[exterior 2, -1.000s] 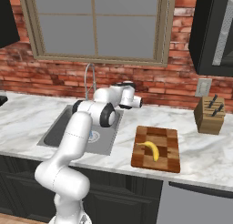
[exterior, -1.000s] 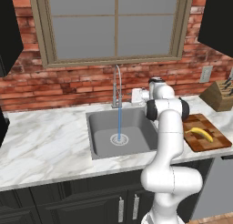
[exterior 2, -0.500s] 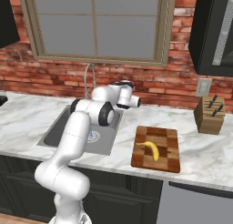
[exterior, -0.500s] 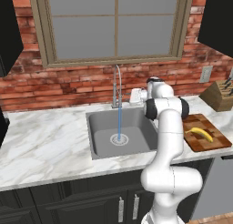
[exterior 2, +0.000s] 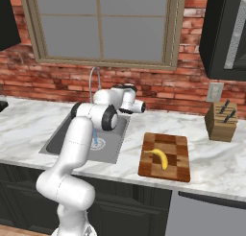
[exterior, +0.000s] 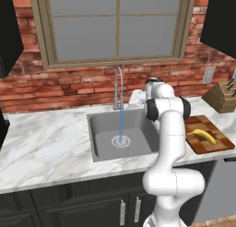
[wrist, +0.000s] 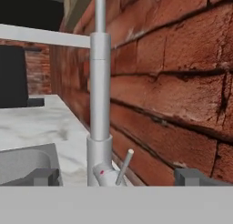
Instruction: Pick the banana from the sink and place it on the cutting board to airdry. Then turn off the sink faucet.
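The yellow banana point(exterior: 204, 135) point(exterior 2: 161, 158) lies on the checkered cutting board point(exterior: 221, 139) point(exterior 2: 178, 166), right of the sink point(exterior: 103, 129) point(exterior 2: 67, 134). The silver sink faucet point(exterior: 119, 85) point(exterior 2: 93, 81) point(wrist: 100, 104) pours a blue stream into the basin. My gripper point(exterior: 135, 98) point(wrist: 118, 176) hovers at the back of the counter, just right of the faucet and pointing at it. It is open and holds nothing. In the hand view the faucet's base and its small tilted lever point(wrist: 124, 166) stand between the two fingertips point(wrist: 43, 176).
A brick wall point(wrist: 182, 82) runs close behind the hand. A tan knife block point(exterior: 223, 97) point(exterior 2: 221, 121) stands at the far right of the marble counter point(exterior: 46, 147), under a dark wall cabinet. A window is above the faucet.
The hand has crept a little to the left, closer to the faucet. The banana, the board and the running water are as before.
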Robot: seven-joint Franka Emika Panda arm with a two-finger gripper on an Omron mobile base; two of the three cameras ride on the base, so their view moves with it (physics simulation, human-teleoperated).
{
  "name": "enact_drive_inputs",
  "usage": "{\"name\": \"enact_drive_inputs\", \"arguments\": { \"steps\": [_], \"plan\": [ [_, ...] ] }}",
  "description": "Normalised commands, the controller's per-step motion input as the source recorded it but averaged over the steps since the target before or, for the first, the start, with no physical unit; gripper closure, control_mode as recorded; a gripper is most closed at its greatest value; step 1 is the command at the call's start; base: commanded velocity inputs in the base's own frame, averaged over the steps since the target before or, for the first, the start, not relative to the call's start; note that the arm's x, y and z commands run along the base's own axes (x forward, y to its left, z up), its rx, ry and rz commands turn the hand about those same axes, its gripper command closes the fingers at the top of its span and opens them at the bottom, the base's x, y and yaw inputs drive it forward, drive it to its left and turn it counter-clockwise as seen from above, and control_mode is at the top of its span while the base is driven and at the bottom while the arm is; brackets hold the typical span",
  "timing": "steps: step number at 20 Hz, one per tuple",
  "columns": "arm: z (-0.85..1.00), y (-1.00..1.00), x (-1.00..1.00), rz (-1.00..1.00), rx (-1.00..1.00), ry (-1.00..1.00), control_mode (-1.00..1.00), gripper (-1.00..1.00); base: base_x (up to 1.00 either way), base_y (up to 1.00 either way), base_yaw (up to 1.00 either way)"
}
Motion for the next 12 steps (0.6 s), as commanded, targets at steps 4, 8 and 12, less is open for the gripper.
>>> {"name": "enact_drive_inputs", "arguments": {
  "steps": [4, 8, 12],
  "plan": [
    [-0.22, 0.0, 0.49, 0.0, 0.0, 0.08, -1.0, -1.0, 0.0, 0.0, 0.0],
    [-0.23, 0.0, 0.56, 0.0, 0.0, 0.1, -1.0, -1.0, 0.0, 0.0, 0.0],
    [-0.23, -0.04, 0.63, 0.0, 0.0, 0.12, -1.0, -1.0, 0.0, 0.0, 0.0]
  ]
}}
